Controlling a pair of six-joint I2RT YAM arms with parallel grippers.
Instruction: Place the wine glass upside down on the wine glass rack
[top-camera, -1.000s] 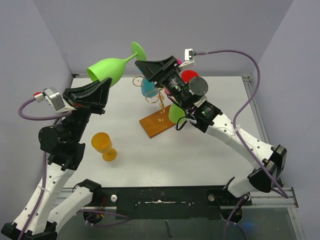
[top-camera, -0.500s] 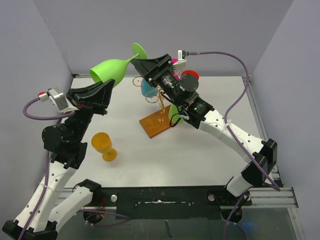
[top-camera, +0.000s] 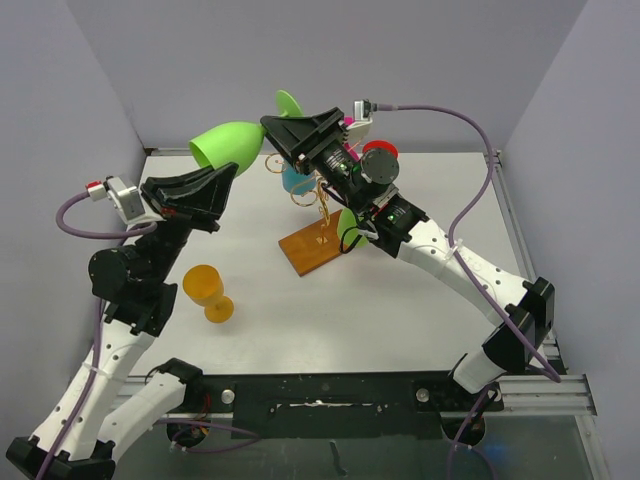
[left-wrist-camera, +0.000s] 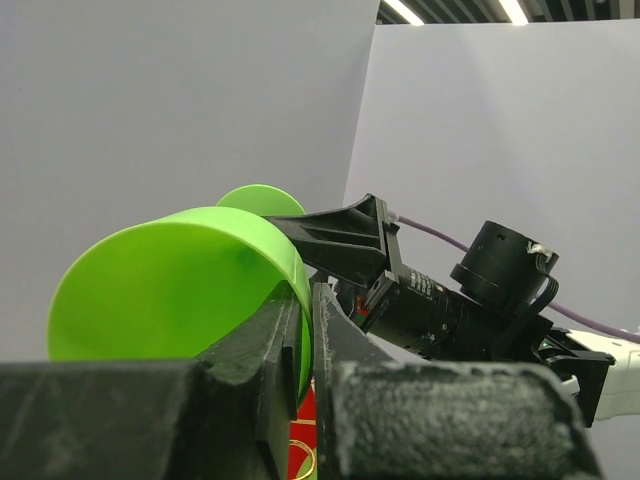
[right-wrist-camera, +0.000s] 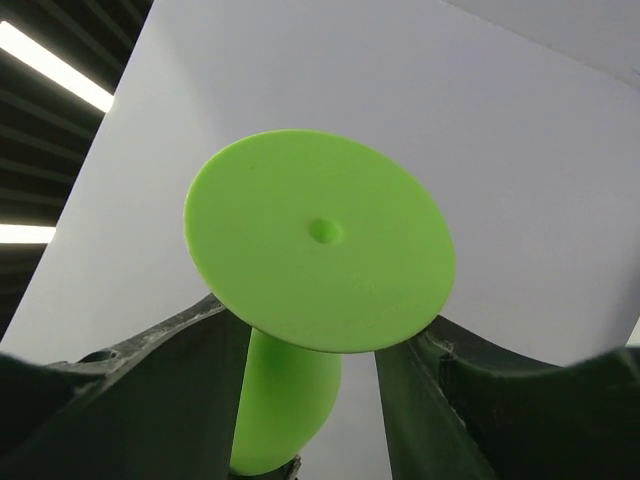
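Observation:
A green wine glass (top-camera: 228, 143) hangs in the air above the table's back left, lying nearly level, bowl mouth to the left, foot (top-camera: 289, 103) to the right. My left gripper (top-camera: 225, 172) is shut on the bowl's rim; the left wrist view shows the rim (left-wrist-camera: 180, 290) pinched between the fingers (left-wrist-camera: 308, 320). My right gripper (top-camera: 272, 128) is open with its fingers either side of the stem (right-wrist-camera: 285, 410), just under the foot (right-wrist-camera: 320, 240), with a gap on the right side. The gold wire rack (top-camera: 322, 200) on its brown wooden base (top-camera: 315, 247) stands below the right gripper.
An orange glass (top-camera: 208, 291) stands upright on the table at front left. A teal glass (top-camera: 296, 180), a red one (top-camera: 380, 152) and a second green foot (top-camera: 350, 228) hang around the rack. Grey walls close the back and sides.
My right gripper has moved slightly left until its fingers straddle the green glass's stem. The left gripper has moved the glass slightly to the right.

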